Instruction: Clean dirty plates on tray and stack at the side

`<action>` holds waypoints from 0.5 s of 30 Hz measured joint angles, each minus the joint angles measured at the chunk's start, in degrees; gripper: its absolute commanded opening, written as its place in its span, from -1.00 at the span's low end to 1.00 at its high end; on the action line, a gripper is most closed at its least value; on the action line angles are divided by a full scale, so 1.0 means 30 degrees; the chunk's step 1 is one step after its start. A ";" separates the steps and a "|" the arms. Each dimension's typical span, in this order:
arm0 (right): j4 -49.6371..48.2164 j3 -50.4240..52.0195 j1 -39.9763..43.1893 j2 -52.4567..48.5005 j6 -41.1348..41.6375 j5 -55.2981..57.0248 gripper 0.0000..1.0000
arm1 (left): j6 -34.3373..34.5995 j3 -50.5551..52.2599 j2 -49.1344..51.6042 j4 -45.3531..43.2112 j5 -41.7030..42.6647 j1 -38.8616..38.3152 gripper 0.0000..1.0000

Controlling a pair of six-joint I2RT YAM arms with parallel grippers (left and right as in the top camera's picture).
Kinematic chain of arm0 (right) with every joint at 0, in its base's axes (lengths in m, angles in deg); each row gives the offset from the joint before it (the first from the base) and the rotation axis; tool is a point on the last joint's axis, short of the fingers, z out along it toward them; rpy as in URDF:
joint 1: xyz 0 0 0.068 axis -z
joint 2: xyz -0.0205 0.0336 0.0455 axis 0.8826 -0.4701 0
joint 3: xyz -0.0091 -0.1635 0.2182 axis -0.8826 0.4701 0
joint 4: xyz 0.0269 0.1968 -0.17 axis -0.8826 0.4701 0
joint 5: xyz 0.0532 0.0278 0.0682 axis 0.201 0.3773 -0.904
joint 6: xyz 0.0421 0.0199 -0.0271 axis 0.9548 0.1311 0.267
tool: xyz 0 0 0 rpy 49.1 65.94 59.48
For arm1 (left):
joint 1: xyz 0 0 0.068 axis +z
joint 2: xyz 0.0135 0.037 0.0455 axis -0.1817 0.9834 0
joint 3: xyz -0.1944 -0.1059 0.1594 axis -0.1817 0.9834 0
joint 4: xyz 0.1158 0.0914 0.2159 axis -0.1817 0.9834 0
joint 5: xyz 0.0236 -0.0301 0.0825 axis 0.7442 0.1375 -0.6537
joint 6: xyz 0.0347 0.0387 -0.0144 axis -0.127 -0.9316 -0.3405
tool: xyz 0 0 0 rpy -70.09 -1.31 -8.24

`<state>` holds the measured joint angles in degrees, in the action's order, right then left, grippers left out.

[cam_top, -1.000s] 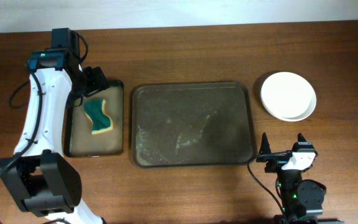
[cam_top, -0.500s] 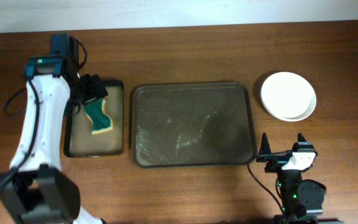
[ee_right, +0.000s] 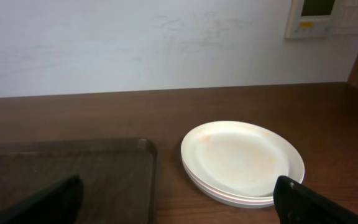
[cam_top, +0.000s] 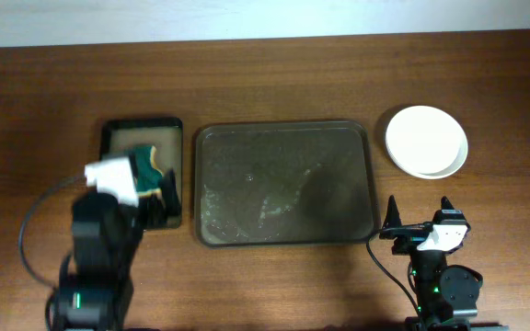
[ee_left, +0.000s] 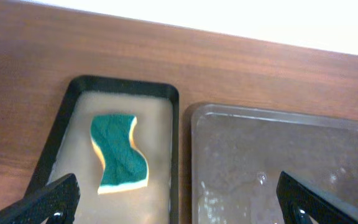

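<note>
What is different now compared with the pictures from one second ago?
The left gripper withdrew from the far end of the small black tray toward the near side, fingers open and empty. The sponge lies in that tray as before. The plates, the large tray and the right gripper did not move.

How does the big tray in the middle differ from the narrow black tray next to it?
The big tray is dark brown-grey and wide; the narrow black tray is much smaller. The big tray holds only pale streaks and specks; the narrow black tray holds a green-and-yellow sponge on a pale floor. Both are rectangular with rounded corners and raised rims, lying side by side on the table.
</note>
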<state>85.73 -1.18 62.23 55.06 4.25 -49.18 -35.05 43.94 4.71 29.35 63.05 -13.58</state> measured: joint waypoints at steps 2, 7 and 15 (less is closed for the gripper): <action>0.0000 0.0000 0.0000 0.0000 -0.0007 0.0000 0.97 | -0.0189 0.1268 -0.2900 0.0386 0.0029 0.0000 0.99; 0.0000 0.0000 0.0000 0.0000 0.0000 0.0000 0.97 | -0.0474 0.1982 -0.8240 0.2426 0.0044 0.0000 0.99; 0.0000 0.0000 0.0000 0.0000 0.0007 0.0000 0.97 | -0.0546 0.3351 -1.0542 0.1260 -0.0721 0.0000 0.99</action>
<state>85.73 -1.18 62.23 55.06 4.28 -49.18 -36.69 53.99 -26.92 33.13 60.89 -13.58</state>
